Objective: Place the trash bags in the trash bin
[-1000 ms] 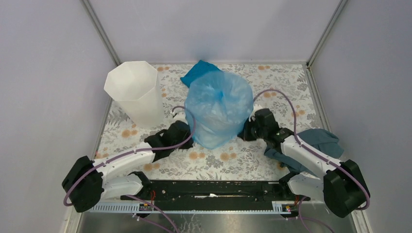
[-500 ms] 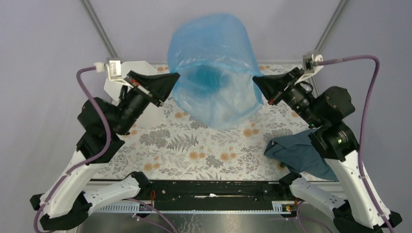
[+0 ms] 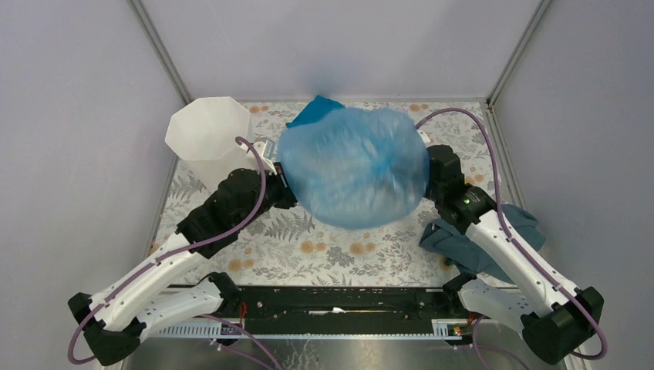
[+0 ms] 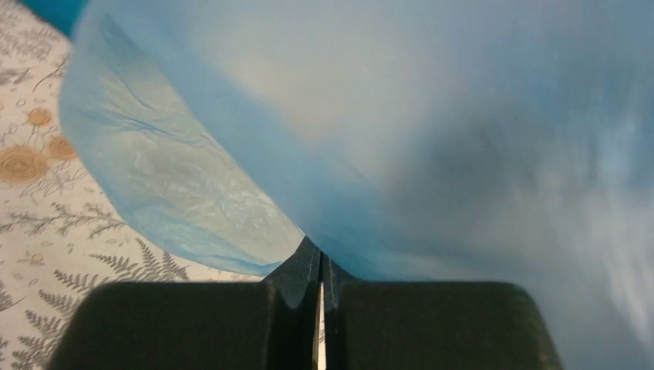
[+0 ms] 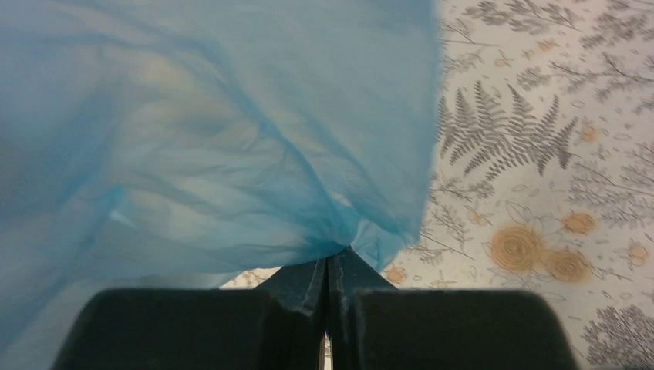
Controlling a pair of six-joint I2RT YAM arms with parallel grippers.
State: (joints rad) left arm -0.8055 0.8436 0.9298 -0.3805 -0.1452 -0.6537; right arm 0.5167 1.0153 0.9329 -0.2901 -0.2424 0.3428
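Left fingers [image 4: 297, 274] and right fingers [image 5: 303, 279] both pinch the ballooned trash bag [image 3: 351, 177] by thin edges, so it might slip or tip the trash bin [image 3: 208, 142], hard to tell through the blur.

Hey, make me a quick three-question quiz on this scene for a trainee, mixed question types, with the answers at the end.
1. True or false: the trash bag lies inside the trash bin.
2. Look at the left tool and the right tool. Which is shut on the bag's film? A) left only B) right only C) both
3. Fill in: the grey-blue cloth lies on the robot's ____ side.

Key: 1 false, it hangs ballooned between the tools; 2 C; 3 right.
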